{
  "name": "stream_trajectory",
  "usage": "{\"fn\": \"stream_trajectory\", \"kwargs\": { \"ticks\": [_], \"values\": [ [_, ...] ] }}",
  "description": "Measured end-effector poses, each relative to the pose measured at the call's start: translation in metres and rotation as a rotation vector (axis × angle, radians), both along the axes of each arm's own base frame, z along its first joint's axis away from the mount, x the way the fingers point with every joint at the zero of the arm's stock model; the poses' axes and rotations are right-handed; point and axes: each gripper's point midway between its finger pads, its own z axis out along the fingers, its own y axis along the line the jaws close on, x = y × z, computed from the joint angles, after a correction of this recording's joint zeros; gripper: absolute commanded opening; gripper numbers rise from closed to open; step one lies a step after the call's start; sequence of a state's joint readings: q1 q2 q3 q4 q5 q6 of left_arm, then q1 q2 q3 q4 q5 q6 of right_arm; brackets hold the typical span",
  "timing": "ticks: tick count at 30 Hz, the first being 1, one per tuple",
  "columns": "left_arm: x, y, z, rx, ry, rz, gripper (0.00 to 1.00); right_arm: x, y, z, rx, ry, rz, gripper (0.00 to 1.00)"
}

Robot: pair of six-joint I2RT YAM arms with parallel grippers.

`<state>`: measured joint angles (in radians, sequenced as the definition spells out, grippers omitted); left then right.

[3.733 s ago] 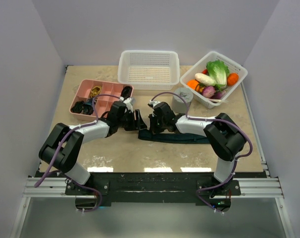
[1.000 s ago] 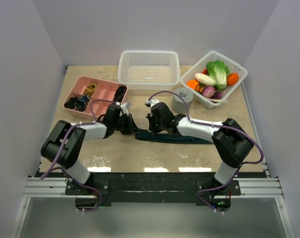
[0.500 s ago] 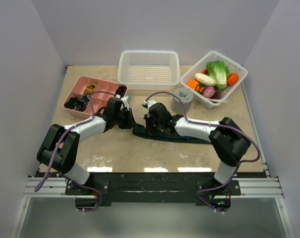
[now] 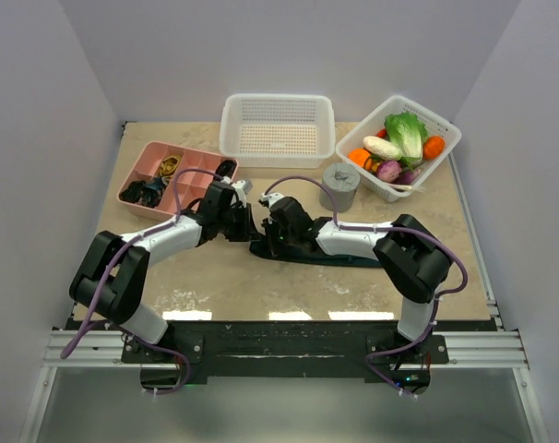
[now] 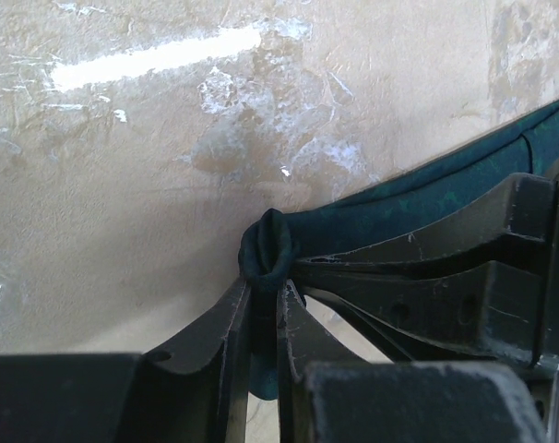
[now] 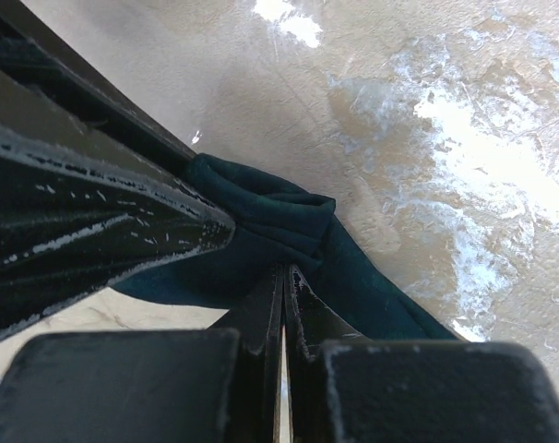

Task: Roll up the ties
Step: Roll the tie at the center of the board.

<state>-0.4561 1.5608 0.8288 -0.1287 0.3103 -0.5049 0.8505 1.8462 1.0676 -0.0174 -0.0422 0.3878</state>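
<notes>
Teal tie [image 5: 418, 201] held; right end effector [image 6: 284, 275] shifted left.

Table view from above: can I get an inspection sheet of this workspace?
Surface: beige table, scuffed, with shiny patches.
Job's things: dark green tie lying along the table, its left end rolled up small.
Clutter: pink divided tray, white mesh basket, vegetable basket, grey cylinder, all at the back.
Grippers: left gripper shut on the tie's rolled end; right gripper shut, tips at the fabric beside it.
Cables: purple cables looped along both arms.
Surroundings: plain pale walls; metal rail in front.
</notes>
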Motion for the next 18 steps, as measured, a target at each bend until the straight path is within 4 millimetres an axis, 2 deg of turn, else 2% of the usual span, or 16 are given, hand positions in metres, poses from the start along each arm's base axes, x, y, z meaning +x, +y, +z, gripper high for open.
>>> {"fn": "stream_trajectory", "kwargs": {
  "ticks": [7, 18],
  "values": [
    [0.000, -0.010, 0.009, -0.006, -0.018, -0.019, 0.00, 0.006, 0.009, 0.006, 0.050, -0.014, -0.025, 0.00],
    [0.003, -0.019, 0.022, -0.001, -0.043, -0.027, 0.00, -0.001, 0.012, -0.006, 0.138, 0.020, -0.058, 0.00]
  ]
}}
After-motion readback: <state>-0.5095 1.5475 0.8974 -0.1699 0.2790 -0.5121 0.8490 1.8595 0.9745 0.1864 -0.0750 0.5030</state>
